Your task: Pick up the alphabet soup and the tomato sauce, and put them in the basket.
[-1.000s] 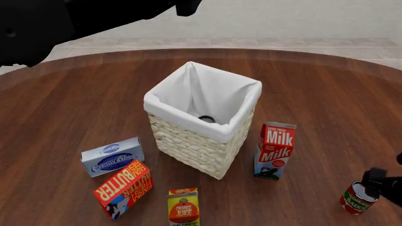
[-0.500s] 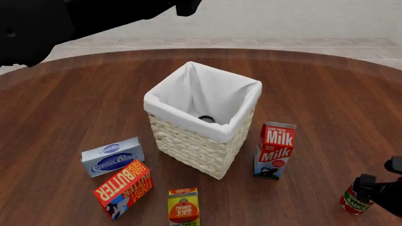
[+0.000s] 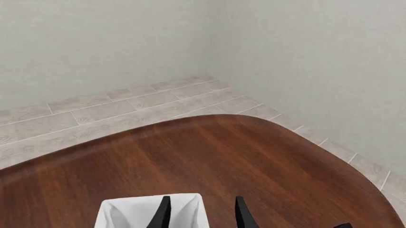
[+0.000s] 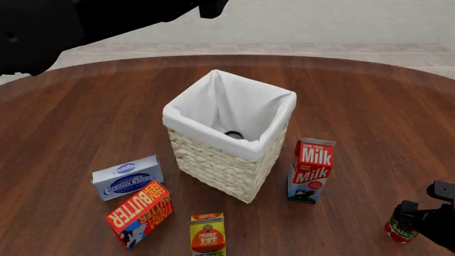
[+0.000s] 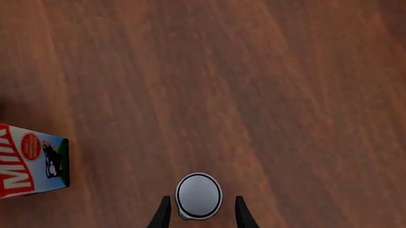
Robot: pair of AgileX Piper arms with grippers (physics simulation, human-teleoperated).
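Dark wood-grain worktop [image 4: 85,128]: right tool [image 5: 198,214], fingers spread, straddles cylindrical tomato sauce [image 5: 198,195]; left tool [image 3: 201,213] released above woven basket [image 4: 220,160].

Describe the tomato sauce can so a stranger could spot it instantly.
Start at the wicker basket in the table's middle, then go to the milk carton on its right. Nearer and further right stands the tomato sauce: a small red-labelled can, the only can on the tabletop, under the right gripper.

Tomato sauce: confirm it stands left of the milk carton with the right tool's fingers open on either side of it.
Wrong side. The front view shows the tomato sauce right of the milk carton. The right tool is indeed open, fingers either side of it.
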